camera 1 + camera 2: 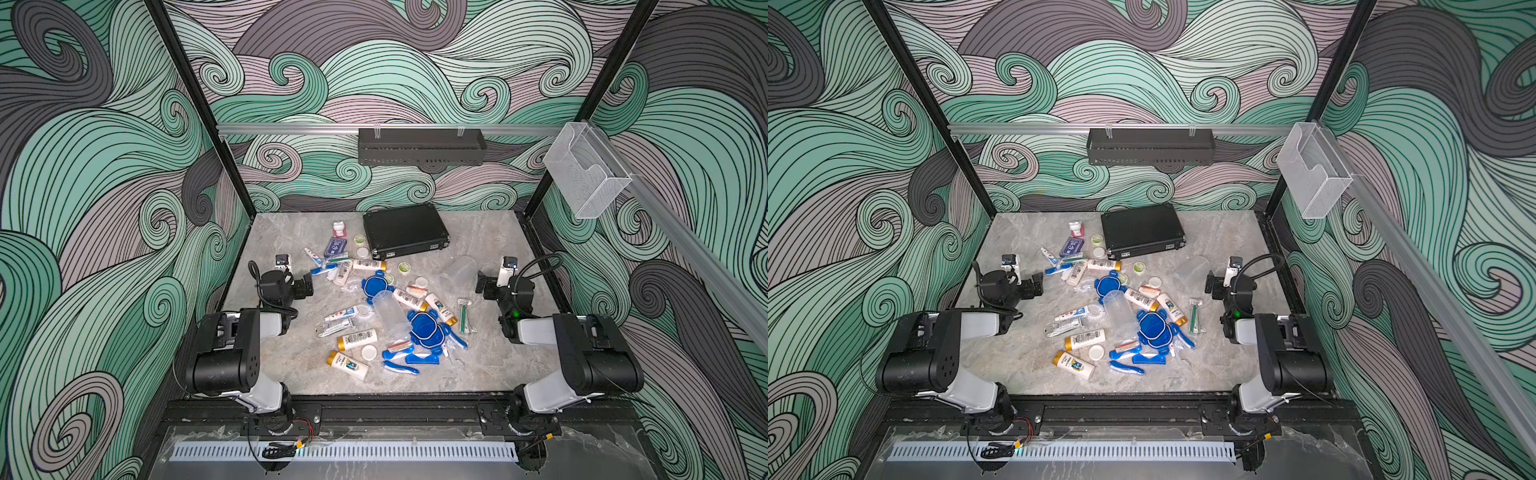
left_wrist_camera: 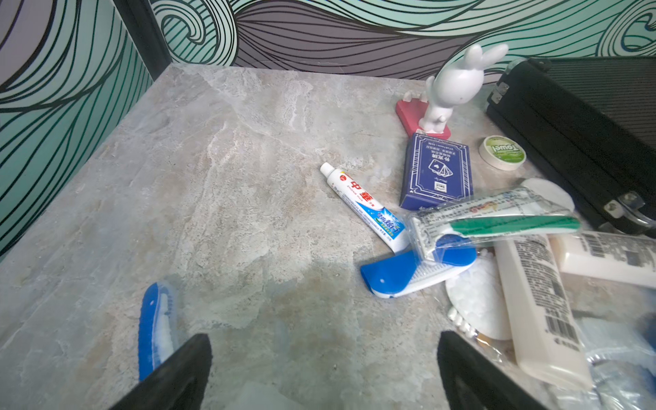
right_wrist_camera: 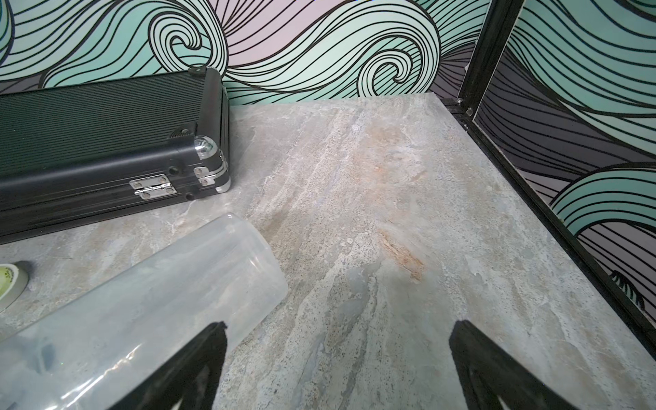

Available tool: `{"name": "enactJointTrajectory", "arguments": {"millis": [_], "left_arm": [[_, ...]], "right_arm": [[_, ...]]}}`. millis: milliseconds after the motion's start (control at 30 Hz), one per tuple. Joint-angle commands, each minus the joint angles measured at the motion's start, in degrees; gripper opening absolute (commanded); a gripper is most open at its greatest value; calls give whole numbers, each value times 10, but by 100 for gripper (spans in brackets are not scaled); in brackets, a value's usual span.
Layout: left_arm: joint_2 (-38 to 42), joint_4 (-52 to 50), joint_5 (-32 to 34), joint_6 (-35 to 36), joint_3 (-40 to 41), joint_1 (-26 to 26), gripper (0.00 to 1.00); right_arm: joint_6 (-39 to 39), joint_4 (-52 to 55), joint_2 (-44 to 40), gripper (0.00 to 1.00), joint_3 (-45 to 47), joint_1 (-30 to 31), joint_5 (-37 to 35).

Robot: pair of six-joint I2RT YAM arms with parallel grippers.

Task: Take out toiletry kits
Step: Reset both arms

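Note:
The toiletry kits lie spilled over the middle of the table: a clear tumbler on its side, blue lids, gold-capped white bottles, blue toothbrushes, a razor and small tubes. My left gripper hangs open at the pile's left edge with a pale, see-through thing on the table between its fingers; a blue toothbrush lies just outside one finger. My right gripper is open and holds nothing, and a second clear tumbler lies beside one finger.
A closed black ribbed briefcase sits at the back of the table. A dark-blue card box, a white rabbit figure and a round green towel tablet lie left of it. A black shelf and a clear holder hang on the walls.

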State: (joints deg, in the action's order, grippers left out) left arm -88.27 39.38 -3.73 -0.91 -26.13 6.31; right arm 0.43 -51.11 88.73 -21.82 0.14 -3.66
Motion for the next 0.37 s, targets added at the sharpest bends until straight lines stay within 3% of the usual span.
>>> {"name": "enactJointTrajectory", "arguments": {"millis": [0,333], "left_arm": [[7,-9,-9,-8,-9,-2,99],[7,-9,-8,-7,-9,-2,99]], "right_arm": [[-2,5,-7,99,-3,3,0],[-18,18,-7,99,-10,19,-9]]}}
